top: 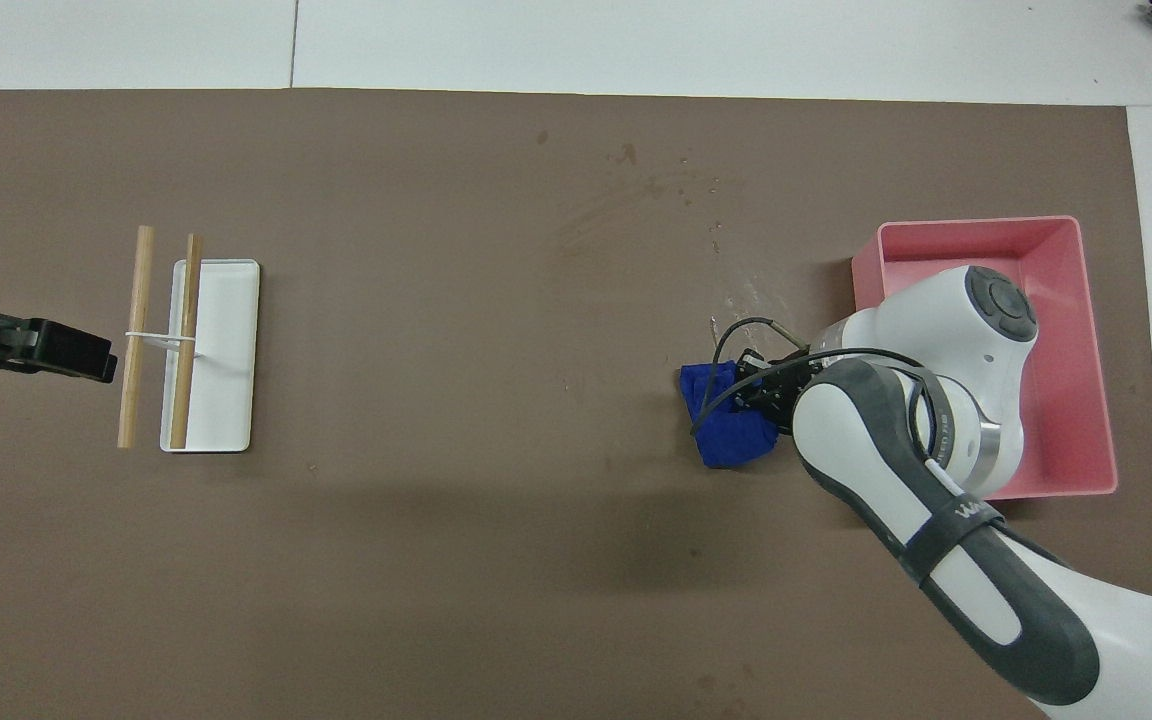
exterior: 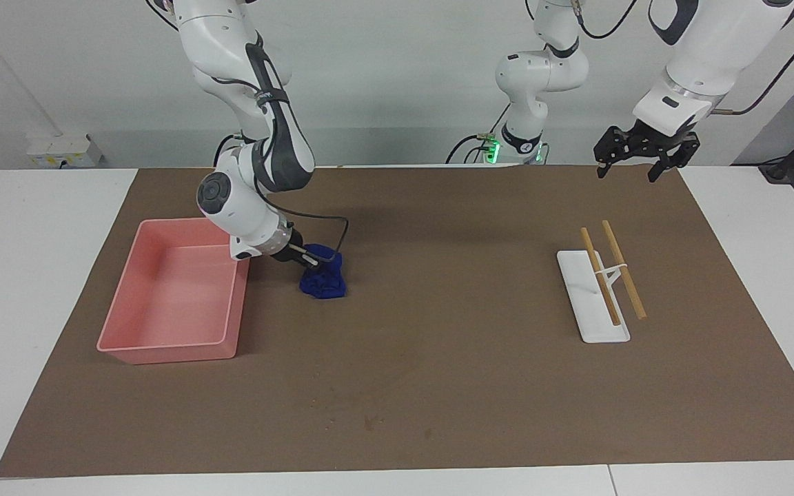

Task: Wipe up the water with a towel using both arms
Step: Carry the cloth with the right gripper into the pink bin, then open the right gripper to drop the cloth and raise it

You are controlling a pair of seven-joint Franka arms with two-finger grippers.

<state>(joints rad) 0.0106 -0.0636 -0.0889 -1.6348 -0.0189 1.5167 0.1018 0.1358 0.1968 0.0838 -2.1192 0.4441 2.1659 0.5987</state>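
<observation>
Navy towel (exterior: pixel 324 281), pinched by the right gripper (exterior: pixel 309 260), may bunch and miss droplets (top: pixel 711 240); left gripper (exterior: pixel 638 149) waits, spread wide.

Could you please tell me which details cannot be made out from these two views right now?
- Right pincer: its tips are buried in the towel in the facing view; its own arm covers it overhead.
- Left pincer: overhead, the picture edge cuts off its wrist.
- Water: overhead, only faint droplets show on the mat, too small to judge how much is left.
</observation>
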